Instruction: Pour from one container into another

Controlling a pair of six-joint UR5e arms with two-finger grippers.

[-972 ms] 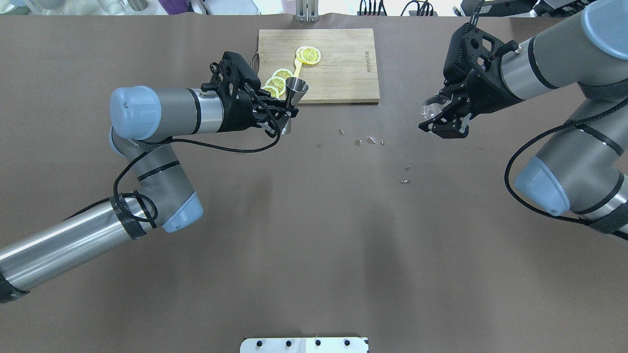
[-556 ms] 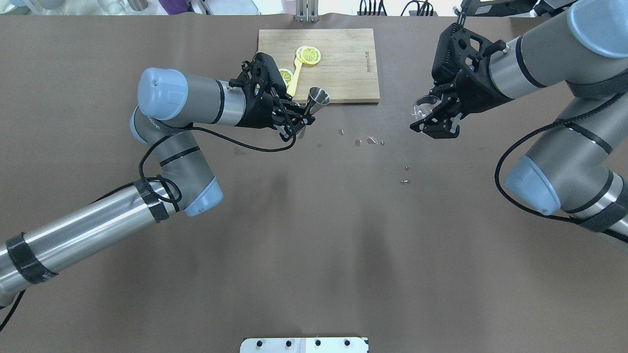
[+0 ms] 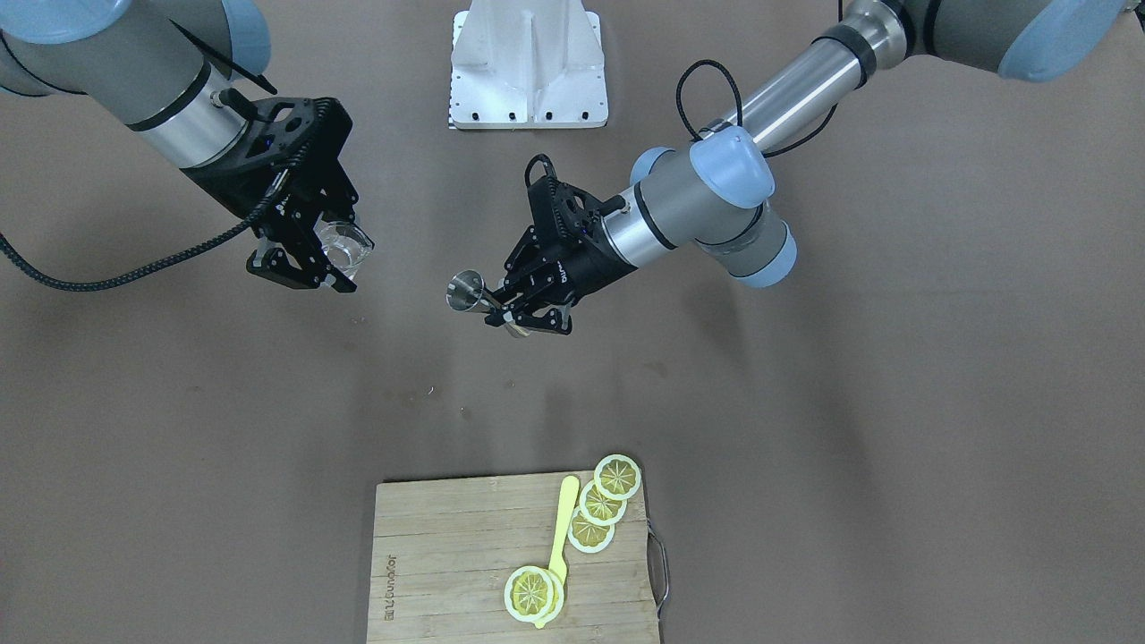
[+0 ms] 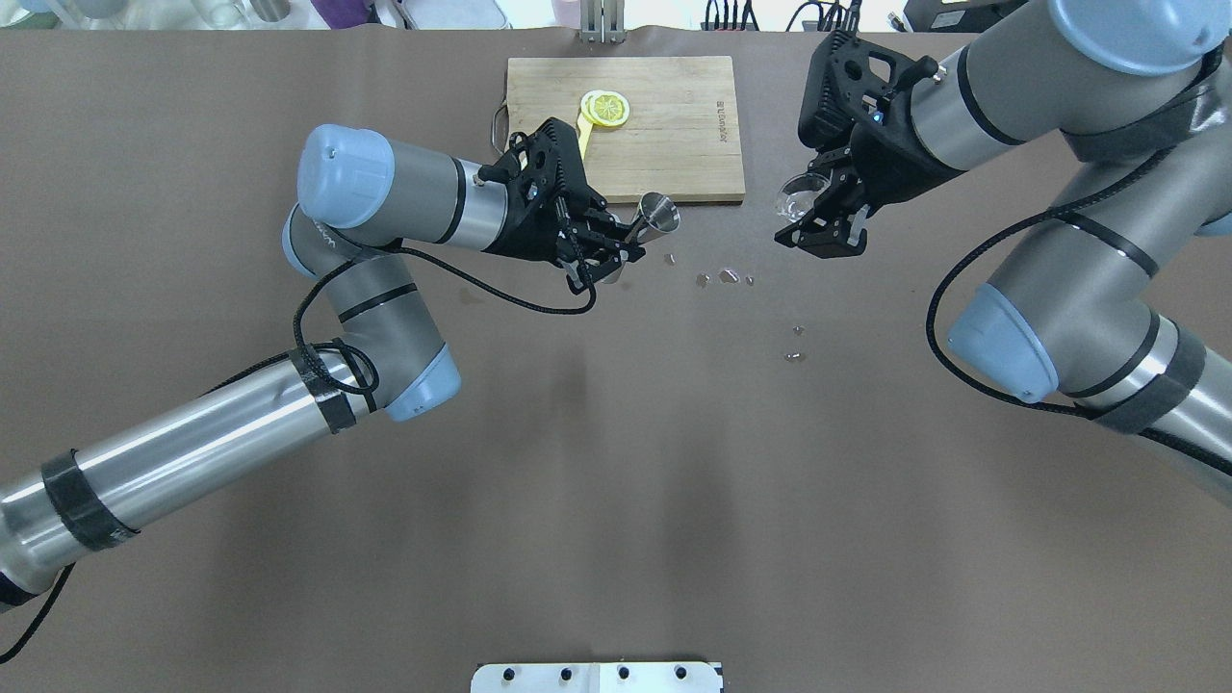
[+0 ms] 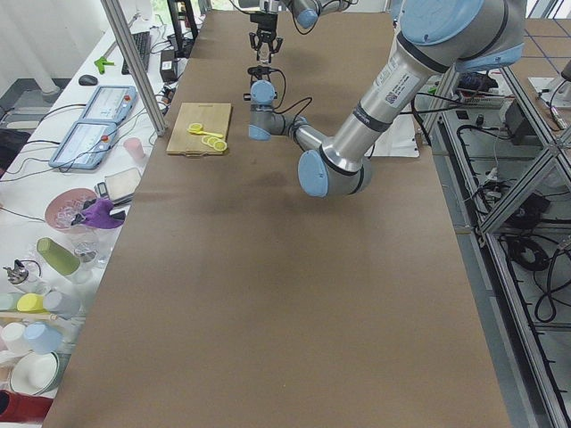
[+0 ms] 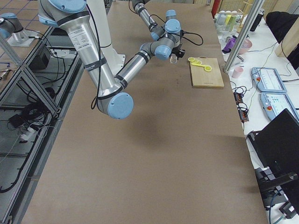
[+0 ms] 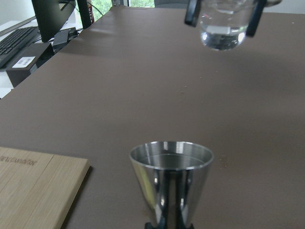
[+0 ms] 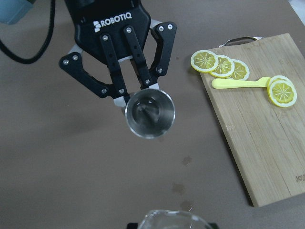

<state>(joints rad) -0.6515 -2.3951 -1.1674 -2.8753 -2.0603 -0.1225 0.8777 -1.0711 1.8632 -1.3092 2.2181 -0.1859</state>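
The steel jigger (image 4: 659,214) hangs above the table, its open cone up, with my left gripper (image 4: 626,252) shut on its waist. It also shows in the front view as the jigger (image 3: 467,293) and close up as the jigger (image 7: 171,181). The clear glass (image 4: 799,197) is held upright in my right gripper (image 4: 823,226), which is shut on it. It is off to the jigger's right and higher. In the left wrist view the glass (image 7: 223,24) hangs above and beyond the jigger's rim. The right wrist view looks down into the jigger (image 8: 150,114).
A wooden cutting board (image 4: 674,125) with lemon slices (image 4: 604,108) and a yellow spoon lies at the far side, just behind the jigger. Small wet drops (image 4: 729,277) dot the brown table between the grippers. A white mount plate (image 3: 528,67) sits at the robot's base.
My left arm has carried the jigger to the right. My right arm has carried the glass left and farther back. The two containers are closer together.
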